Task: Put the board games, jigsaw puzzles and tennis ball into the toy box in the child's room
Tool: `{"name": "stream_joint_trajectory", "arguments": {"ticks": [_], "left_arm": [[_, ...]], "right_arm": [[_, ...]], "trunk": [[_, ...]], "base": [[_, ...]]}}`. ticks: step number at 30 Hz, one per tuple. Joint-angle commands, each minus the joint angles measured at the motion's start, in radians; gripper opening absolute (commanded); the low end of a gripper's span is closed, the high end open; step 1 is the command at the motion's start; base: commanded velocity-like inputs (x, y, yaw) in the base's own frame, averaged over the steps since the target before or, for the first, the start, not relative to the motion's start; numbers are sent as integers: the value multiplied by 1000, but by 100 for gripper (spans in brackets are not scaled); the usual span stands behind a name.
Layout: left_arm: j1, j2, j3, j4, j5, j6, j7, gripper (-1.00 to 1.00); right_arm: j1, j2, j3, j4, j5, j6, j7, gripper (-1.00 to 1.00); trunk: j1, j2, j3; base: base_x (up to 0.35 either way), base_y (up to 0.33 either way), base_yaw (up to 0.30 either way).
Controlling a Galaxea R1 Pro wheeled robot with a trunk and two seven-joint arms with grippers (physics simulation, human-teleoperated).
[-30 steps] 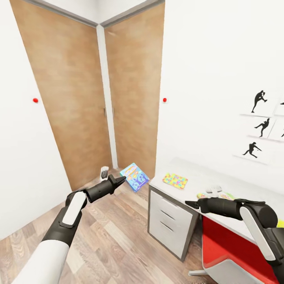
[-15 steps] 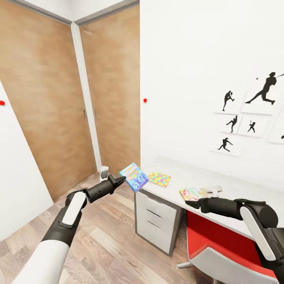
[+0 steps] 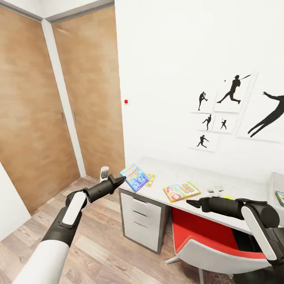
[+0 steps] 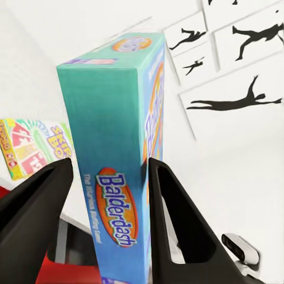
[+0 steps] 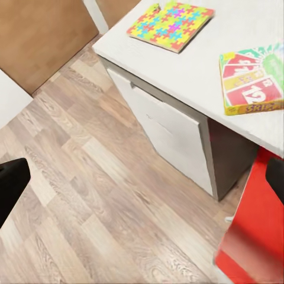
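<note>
i hold the balderdash board game [image 4: 121,160] on edge between the 2 fingers of the left gripper [image 3: 118,181], which pinch its flat faces, its long axis running out past the fingertips toward the table [image 3: 185,177]. the toy box [image 3: 275,189] sits at the far end of the table from this arm, so the carry must pass over the jigsaw puzzle [image 5: 171,23] and the skip-bo game [image 3: 181,191]. the right gripper [image 3: 190,203] hangs empty off the table's front edge, fingers spread wide in its wrist view.

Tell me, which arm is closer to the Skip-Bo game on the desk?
Right. The right gripper hangs beside the Skip-Bo game; the left gripper, holding a blue game box, is farther away.
</note>
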Motion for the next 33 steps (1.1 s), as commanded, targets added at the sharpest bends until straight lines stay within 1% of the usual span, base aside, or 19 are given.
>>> {"name": "stream_joint_trajectory", "arguments": {"ticks": [1, 6, 16, 22, 23, 24, 26, 27, 30, 33], "left_arm": [[-1, -1, 4, 0, 4, 8, -4, -100], [-1, -1, 4, 0, 2, 7, -2, -100], [1, -2, 3, 0, -2, 5, 2, -100], [1, -3, 2, 0, -2, 6, 0, -100], [1, -5, 2, 0, -1, 6, -1, -100], [1, -6, 2, 0, 0, 6, -1, -100], [1, -6, 2, 0, 2, 6, -3, -100], [1, -6, 2, 0, 2, 6, -3, -100], [1, -9, 2, 0, 4, 5, -13, -100], [1, -16, 2, 1, 3, 4, -20, -100]], "right_arm": [[-1, 0, -1, 0, 9, 4, 10, 100], [-1, 2, -1, 0, 9, 4, 10, 100], [-1, 5, -2, 0, 9, 4, 10, 100], [-10, 9, -5, 3, 9, 4, 8, 100], [-23, 10, -21, 8, 9, 4, 6, 100], [-31, 11, -46, 10, 8, 4, 6, 100], [-36, 12, -75, 11, 8, 4, 6, 100], [-36, 12, -75, 11, 8, 4, 6, 100], [-40, 15, -104, 12, 6, 4, 6, 100], [-40, 18, -120, 12, 5, 4, 6, 100]], "trunk": [[1, -2, -1], [1, -2, 2], [1, -2, 7], [1, -2, 11], [1, -2, 11], [1, -2, 12], [1, -2, 13], [1, -2, 14], [1, -2, 15], [1, -2, 16]], "base": [[19, 0, -287], [89, 0, -287], [265, 0, -287], [79, 0, -286], [26, 0, -286], [16, 0, -286], [12, 0, -286], [10, 0, -286], [7, 0, -229], [3, 0, -121]]}}
